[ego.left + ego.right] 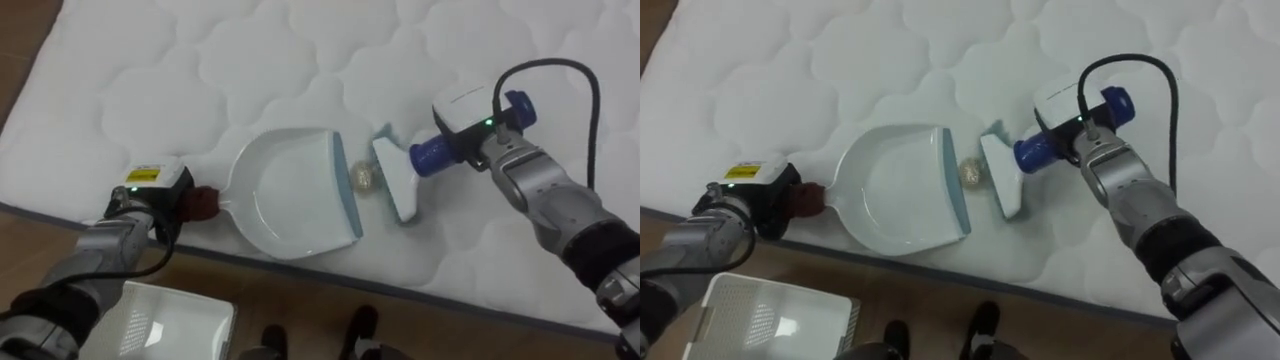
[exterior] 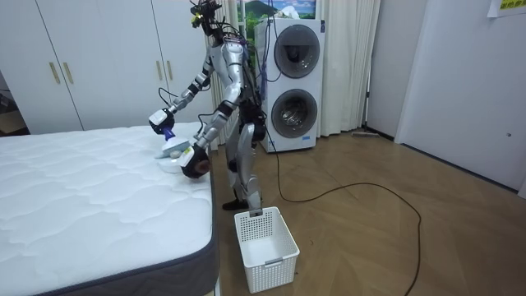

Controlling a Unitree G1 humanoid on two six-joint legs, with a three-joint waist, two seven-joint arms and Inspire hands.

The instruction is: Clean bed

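Observation:
A white dustpan (image 1: 285,195) with a pale blue lip lies on the white quilted mattress (image 1: 200,60) near its edge. My left hand (image 1: 152,203) is shut on its dark red handle (image 1: 203,202). My right hand (image 1: 482,142) is shut on the blue handle of a white brush (image 1: 398,182), whose head rests on the mattress just right of the pan's lip. A small crumpled ball (image 1: 362,177) sits between the brush head and the lip, touching or almost touching both. In the room view I stand at the bed's side, leaning over it.
A white plastic basket (image 1: 165,325) stands on the wooden floor by my feet, just below the mattress edge (image 1: 420,295). Two stacked washing machines (image 2: 292,82) and white wardrobes (image 2: 99,57) stand along the far wall.

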